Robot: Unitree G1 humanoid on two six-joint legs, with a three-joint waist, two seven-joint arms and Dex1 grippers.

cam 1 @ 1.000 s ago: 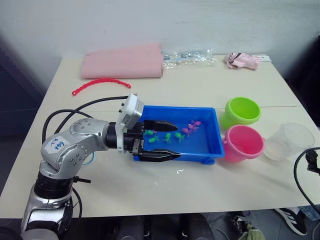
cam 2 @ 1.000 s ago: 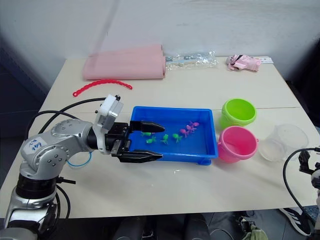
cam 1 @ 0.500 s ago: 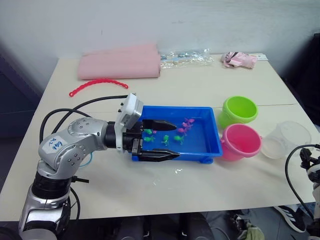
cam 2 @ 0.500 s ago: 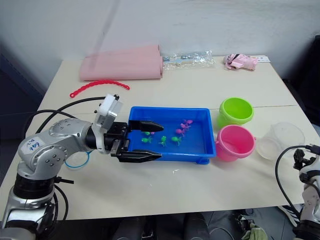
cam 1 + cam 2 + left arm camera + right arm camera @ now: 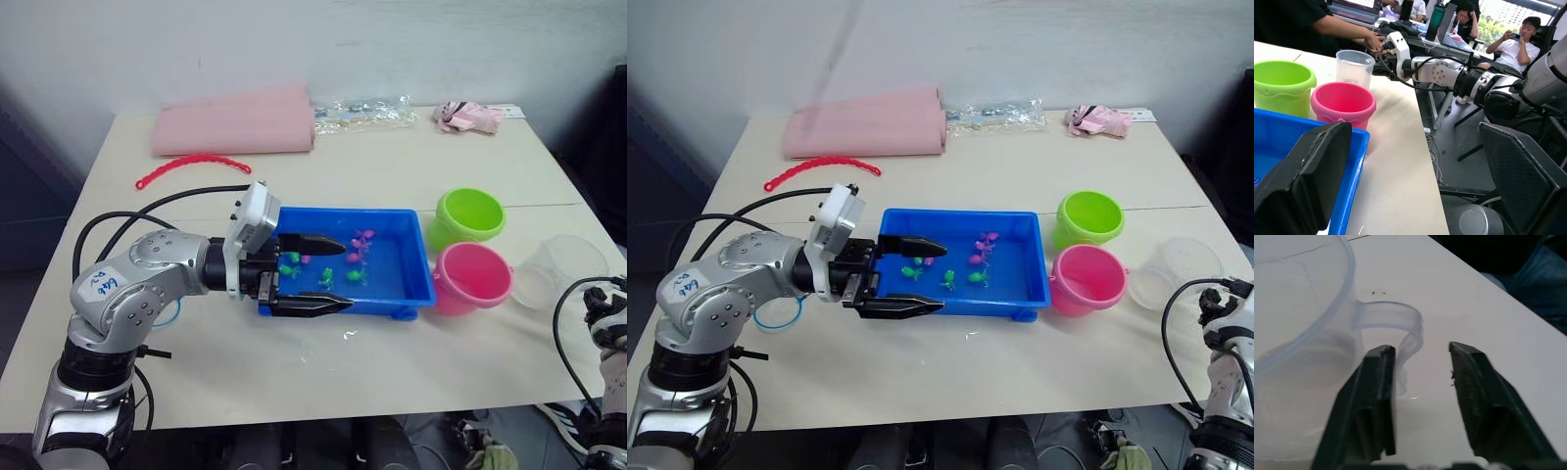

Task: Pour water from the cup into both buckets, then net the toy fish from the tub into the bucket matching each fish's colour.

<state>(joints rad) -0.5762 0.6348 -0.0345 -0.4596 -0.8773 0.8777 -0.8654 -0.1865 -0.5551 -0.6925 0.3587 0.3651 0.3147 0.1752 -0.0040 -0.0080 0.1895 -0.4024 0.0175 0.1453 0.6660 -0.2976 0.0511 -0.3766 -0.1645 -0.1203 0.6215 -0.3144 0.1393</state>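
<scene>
Here, head views: the clear, colourless plastic measuring cup [image 5: 565, 272] stands at the tabletop's [image 5: 411, 166] right edge, just beside the pink round plastic bucket [image 5: 473, 278]; the lime green round plastic bucket [image 5: 471, 217] sits just behind the pink one. The shallow bright blue plastic tub [image 5: 396, 291] lies left of the buckets, with tiny green and pink toy fish [image 5: 327, 274] scattered in it. The left pincer [image 5: 315, 273] is wide open and empty, one finger over the tub's inside, the other along its near rim.

Left wrist view: the left pincer's fingers [image 5: 1308, 171] stand well apart, nothing between them. Beyond the buckets stands the cup, and the right arm [image 5: 1440, 71] reaches toward it. People sit in the background.

Right wrist view: the right pincer [image 5: 1418, 357] is open and holds nothing. The cup's loop handle [image 5: 1400, 325] lies just ahead of the gap, nearer one finger [image 5: 1376, 396].

Judgement on handling: the cup looks thin-walled, light and stiff, though water would add weight and shift on tilting. Smooth plastic is probably slippery, and a squeeze on the wall could flex it. The handle is the sensible hold; the pincer seems to need a small sideways correction to straddle the handle strap squarely before closing. Lift slowly to avoid slopping.
</scene>
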